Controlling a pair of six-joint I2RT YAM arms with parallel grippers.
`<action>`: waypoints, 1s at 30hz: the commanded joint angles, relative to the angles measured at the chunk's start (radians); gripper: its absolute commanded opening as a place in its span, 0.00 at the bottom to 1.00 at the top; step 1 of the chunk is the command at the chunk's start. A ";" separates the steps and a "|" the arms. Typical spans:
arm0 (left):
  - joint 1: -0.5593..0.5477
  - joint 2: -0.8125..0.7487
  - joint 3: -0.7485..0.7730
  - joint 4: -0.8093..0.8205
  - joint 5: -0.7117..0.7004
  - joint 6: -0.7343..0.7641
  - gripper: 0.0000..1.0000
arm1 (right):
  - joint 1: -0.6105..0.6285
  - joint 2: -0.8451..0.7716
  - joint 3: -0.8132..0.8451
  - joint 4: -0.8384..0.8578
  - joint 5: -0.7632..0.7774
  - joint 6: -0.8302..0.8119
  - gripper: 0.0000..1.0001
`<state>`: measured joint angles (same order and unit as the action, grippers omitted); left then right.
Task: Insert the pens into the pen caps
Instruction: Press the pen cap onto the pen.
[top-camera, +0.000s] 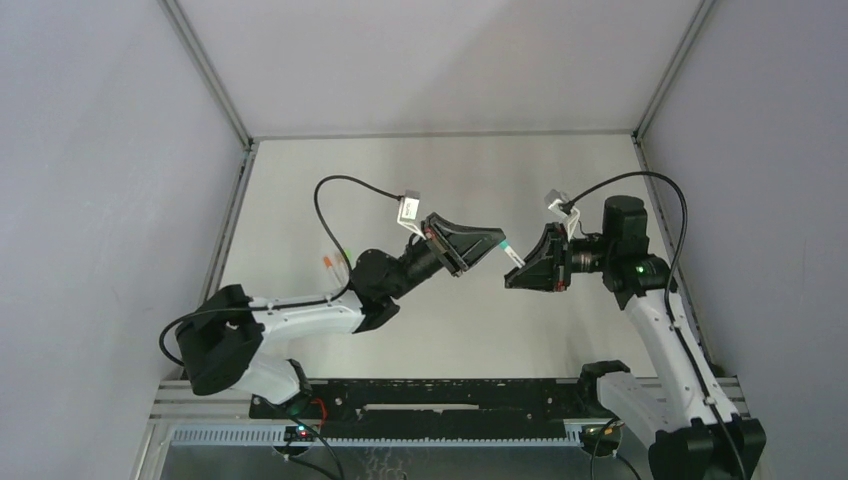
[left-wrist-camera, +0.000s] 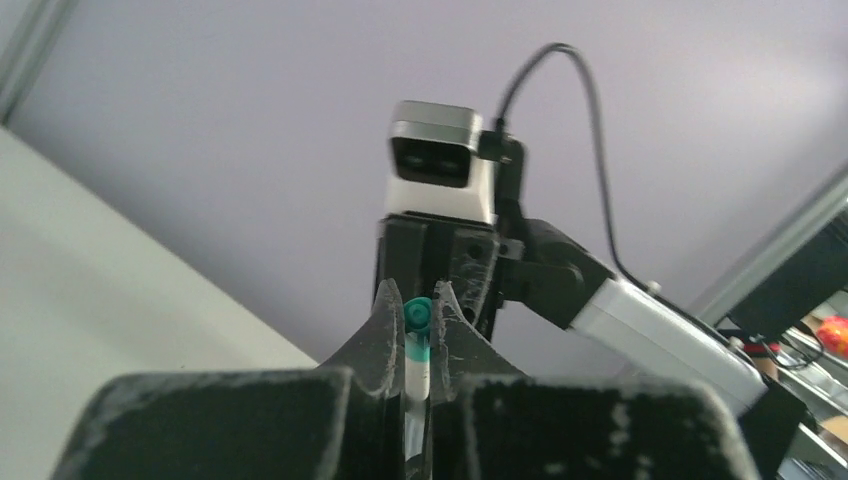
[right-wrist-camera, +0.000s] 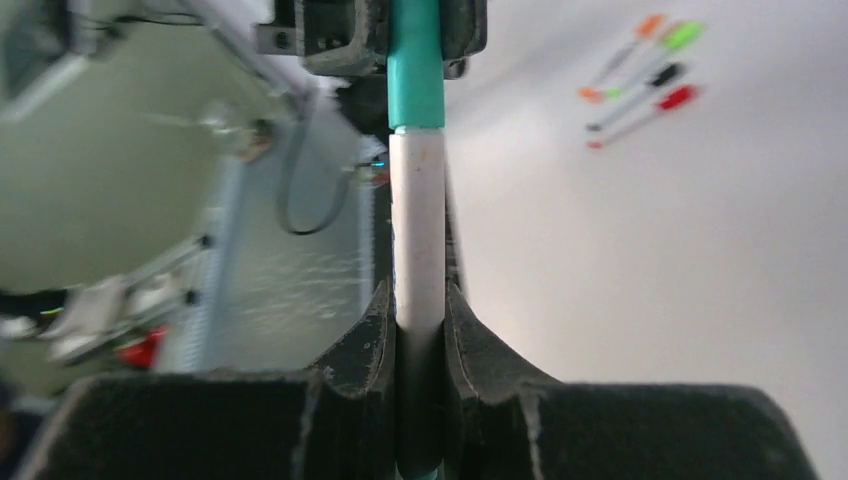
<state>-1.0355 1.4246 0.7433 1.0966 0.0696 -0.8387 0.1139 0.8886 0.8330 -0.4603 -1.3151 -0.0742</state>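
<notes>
1. The teal pen (right-wrist-camera: 418, 230) is held up in the air between my two arms, over the middle of the table (top-camera: 420, 170). Its white barrel runs straight out of the right gripper (right-wrist-camera: 418, 300), whose fingers are clamped on it from both sides.
2. The teal cap (right-wrist-camera: 415, 80) sits on the barrel's far end, flush against the white. The left gripper (left-wrist-camera: 418, 312) is pinched shut on that cap, its fingertips nearly meeting.
3. The four other pens (right-wrist-camera: 668, 74) lie close together on the table, with orange, green, black and red ends. They are near the left arm's elbow and well apart from both grippers.
4. I cannot tell how deep the tip goes into the cap. In the right wrist view the left fingers cover the cap's far part, and the left wrist view gives me only a teal nub with a sliver of white between the pads.
5. From overhead the held pen is a short pale stroke. The lying pens are faint there, and I can pick out only the orange and green ends.
6. The grippers meet tip to tip, well apart from the side walls (top-camera: 120, 150) and the table's far edge. The left arm's cable (top-camera: 340, 190) loops above its wrist.
</notes>
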 joint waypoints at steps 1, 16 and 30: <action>-0.124 0.118 -0.080 -0.053 0.485 -0.029 0.00 | 0.005 0.084 0.053 0.272 -0.282 0.186 0.00; -0.185 0.208 0.086 -0.797 0.394 0.145 0.00 | 0.099 -0.102 0.057 0.130 0.640 -0.095 0.00; -0.224 0.185 -0.098 -0.362 0.605 0.038 0.00 | -0.141 -0.040 -0.049 0.590 -0.090 0.412 0.00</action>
<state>-1.0584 1.5425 0.7795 1.0298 0.0917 -0.7719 0.0483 0.8261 0.7090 -0.5396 -1.2602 0.0704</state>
